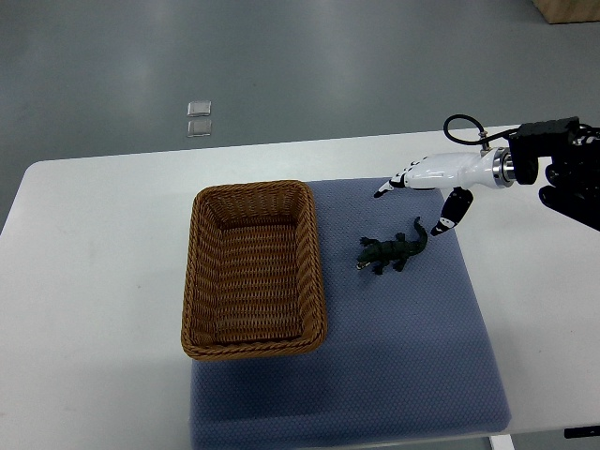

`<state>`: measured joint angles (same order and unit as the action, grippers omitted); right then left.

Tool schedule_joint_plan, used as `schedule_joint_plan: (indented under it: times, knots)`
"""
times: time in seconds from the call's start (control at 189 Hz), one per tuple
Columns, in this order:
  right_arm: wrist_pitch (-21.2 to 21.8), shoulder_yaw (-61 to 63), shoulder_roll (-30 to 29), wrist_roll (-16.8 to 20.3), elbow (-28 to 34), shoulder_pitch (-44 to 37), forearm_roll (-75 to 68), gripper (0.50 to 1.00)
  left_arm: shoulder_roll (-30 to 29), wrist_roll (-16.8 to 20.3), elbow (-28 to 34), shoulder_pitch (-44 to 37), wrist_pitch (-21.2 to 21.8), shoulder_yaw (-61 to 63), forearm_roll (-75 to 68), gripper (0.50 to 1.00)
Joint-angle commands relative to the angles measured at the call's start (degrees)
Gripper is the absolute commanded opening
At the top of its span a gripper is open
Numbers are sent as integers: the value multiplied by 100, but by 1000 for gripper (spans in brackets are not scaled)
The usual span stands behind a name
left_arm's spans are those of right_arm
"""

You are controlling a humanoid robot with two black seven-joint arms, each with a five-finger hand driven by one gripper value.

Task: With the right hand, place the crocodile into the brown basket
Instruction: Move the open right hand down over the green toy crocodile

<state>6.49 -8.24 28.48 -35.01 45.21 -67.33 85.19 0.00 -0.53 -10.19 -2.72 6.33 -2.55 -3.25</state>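
Note:
A small dark green toy crocodile lies on the blue mat, its head toward the basket and its tail toward the upper right. The brown wicker basket stands left of it, empty, partly on the mat. My right hand comes in from the right edge, white with black fingertips. It hovers just above and right of the crocodile's tail, fingers spread, thumb hanging down, holding nothing. The left arm does not show.
The white table carries the mat and basket. Its far edge runs behind the hand. Two small clear squares lie on the grey floor beyond. A wooden box corner shows at the top right.

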Motion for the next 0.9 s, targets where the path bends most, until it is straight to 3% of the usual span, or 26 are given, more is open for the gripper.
schedule_joint_plan:
  times: [0.0, 0.37, 0.592, 0.894]
  knots:
    - [177, 15, 281, 1, 489, -43, -11, 924, 0, 0, 0, 0, 0, 0, 0, 1000]
    - [124, 15, 246, 1, 788, 185, -2, 926, 0, 0, 0, 0, 0, 0, 0, 1000]
    - [-605, 6, 17, 1, 709, 423, 24, 924, 0, 0, 0, 0, 0, 0, 0, 1000]
    - [-790, 6, -1, 1, 516, 546, 42, 924, 0, 0, 0, 0, 0, 0, 0, 1000]
